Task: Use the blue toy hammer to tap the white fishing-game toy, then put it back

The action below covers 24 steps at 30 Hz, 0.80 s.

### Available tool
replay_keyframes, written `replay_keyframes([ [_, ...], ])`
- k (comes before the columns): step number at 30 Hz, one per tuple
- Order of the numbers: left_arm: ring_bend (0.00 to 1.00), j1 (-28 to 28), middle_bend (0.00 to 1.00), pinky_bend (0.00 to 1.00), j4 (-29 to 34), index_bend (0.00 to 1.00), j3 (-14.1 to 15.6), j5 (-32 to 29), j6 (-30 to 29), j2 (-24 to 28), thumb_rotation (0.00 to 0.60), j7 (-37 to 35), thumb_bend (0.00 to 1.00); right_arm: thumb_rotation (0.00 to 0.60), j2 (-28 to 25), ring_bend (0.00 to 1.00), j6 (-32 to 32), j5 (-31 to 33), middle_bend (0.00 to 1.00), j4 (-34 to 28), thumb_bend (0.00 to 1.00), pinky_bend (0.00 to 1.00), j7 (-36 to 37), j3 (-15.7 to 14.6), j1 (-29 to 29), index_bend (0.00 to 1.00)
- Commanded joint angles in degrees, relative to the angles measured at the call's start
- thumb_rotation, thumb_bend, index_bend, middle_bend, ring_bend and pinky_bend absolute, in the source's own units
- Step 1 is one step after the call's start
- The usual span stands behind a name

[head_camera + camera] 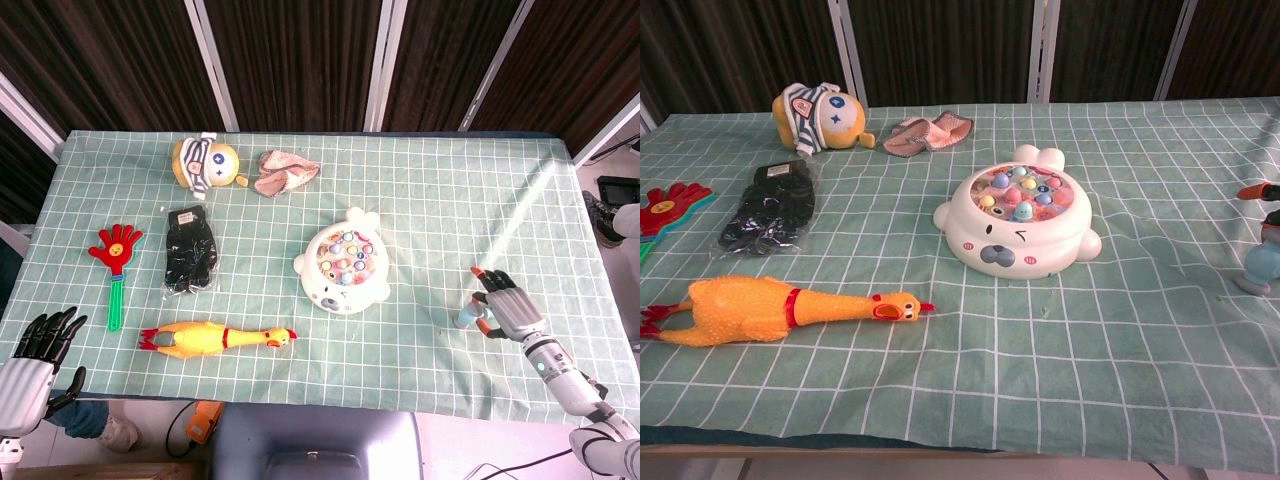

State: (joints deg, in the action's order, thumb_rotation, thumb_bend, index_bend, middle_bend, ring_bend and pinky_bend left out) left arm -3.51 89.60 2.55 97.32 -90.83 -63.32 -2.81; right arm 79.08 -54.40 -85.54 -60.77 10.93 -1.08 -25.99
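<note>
The blue toy hammer (466, 317) lies on the green checked cloth at the right, with my right hand's orange fingertips beside its blue end; the chest view shows the hammer (1261, 268) at the frame's right edge. My right hand (508, 308) sits just right of it with fingers spread, touching or nearly touching it; I see no closed grip. The white fishing-game toy (343, 268) sits mid-table, well left of that hand, and the chest view shows the toy (1020, 225) too. My left hand (40, 345) hangs off the table's front left corner, fingers apart and holding nothing.
A yellow rubber chicken (215, 338) lies near the front edge. A red-and-green hand clapper (117, 262), a black packaged item (190, 250), a striped plush toy (205, 162) and a pink cloth (283, 172) occupy the left and back. The table edge (600, 300) runs close to my right hand.
</note>
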Motion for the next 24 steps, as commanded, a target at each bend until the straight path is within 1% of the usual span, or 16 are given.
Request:
replay_keyframes([
  [1,0.0,0.01,0.0,0.02,-0.01,0.0,0.02,0.0,0.0,0.02,0.6,-0.06,0.47,0.6,-0.03,0.0,-0.05,0.15,0.0,-0.03,0.56,0.0,-0.08,0.02,0.05,0.6],
  [15,0.0,0.11,0.0,0.02,-0.06,0.0,0.09,0.2,-0.25,0.04,0.6,-0.21,0.47,0.6,0.03,0.0,-0.44,0.07,0.0,-0.58,0.57,0.0,-0.64,-0.23,0.15,0.61],
  [19,0.0,0.17,0.0,0.02,-0.06,0.0,0.13,0.28,-0.38,0.06,0.6,-0.28,0.47,0.6,0.44,0.0,-1.73,-0.26,0.01,-0.33,0.58,0.0,-1.24,-0.23,0.53,0.64],
  [21,0.0,0.22,0.0,0.02,-0.04,0.0,0.14,0.31,-0.47,0.1,0.6,-0.27,0.47,0.6,0.59,0.0,-2.14,-0.21,0.06,-0.27,0.59,0.02,-1.77,-0.16,0.69,0.66],
  [23,0.0,0.23,0.0,0.02,-0.07,0.0,0.14,0.33,-0.5,0.08,0.6,-0.31,0.47,0.6,0.62,0.04,-2.21,-0.04,0.14,-0.4,0.59,0.05,-2.23,-0.12,0.78,0.69],
  [24,0.0,0.22,0.0,0.02,-0.08,0.0,0.13,0.32,-0.49,0.08,0.6,-0.33,0.47,0.6,0.63,0.06,-2.17,0.06,0.16,-0.43,0.59,0.06,-2.48,-0.09,0.8,0.69],
])
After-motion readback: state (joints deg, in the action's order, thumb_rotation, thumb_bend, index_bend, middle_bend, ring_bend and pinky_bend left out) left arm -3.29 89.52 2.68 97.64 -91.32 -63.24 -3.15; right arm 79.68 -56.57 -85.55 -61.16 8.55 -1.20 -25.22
